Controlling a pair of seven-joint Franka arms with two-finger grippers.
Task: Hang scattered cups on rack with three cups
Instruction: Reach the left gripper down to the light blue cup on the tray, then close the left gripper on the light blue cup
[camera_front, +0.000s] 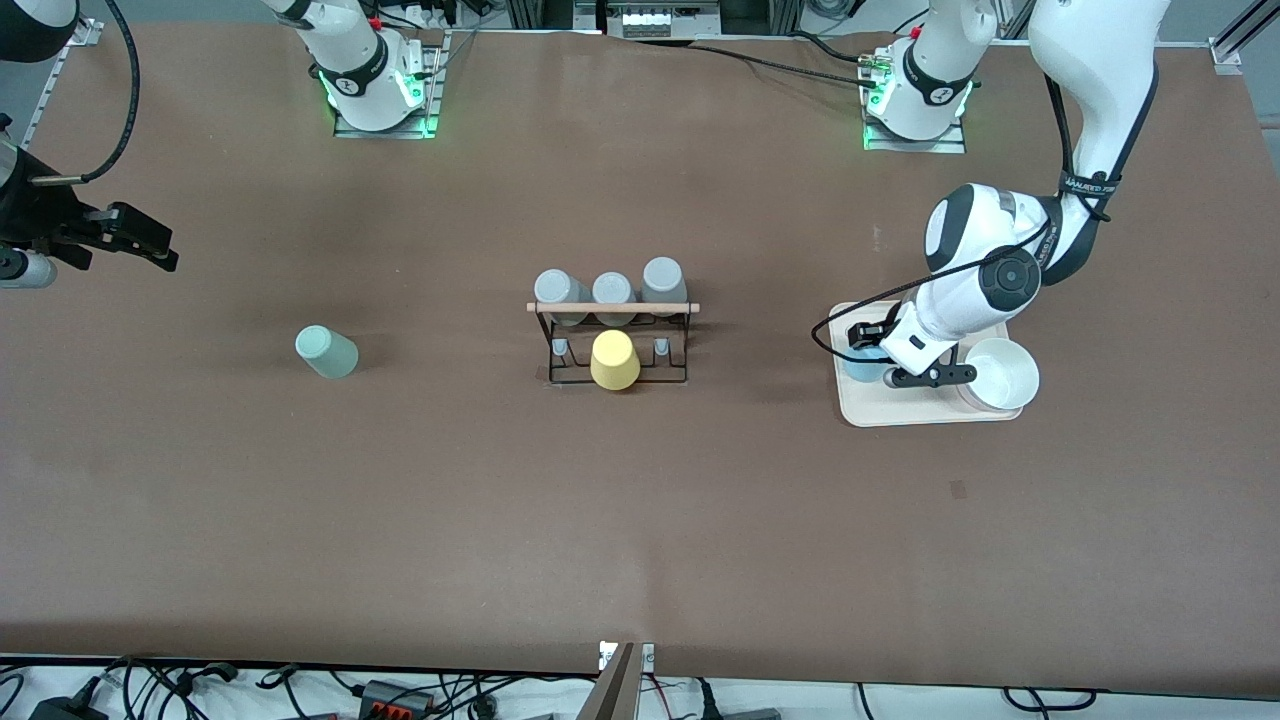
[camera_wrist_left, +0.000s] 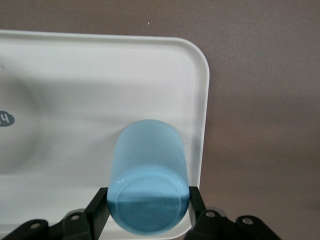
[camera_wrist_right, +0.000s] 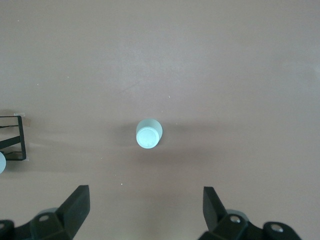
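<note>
1. Left gripper is down on the cream tray, fingers closing on the light blue cup's sides near its base.
2. The cup looks light, rigid and smooth-glazed, likely slippery; its taper could let it slide, so a mid-wall grip seems safer.
3. Right gripper hovers over the desk, jaws wide apart and empty, mint green cup below and just ahead of it.
4. Rack sits well apart from both grippers.
</note>
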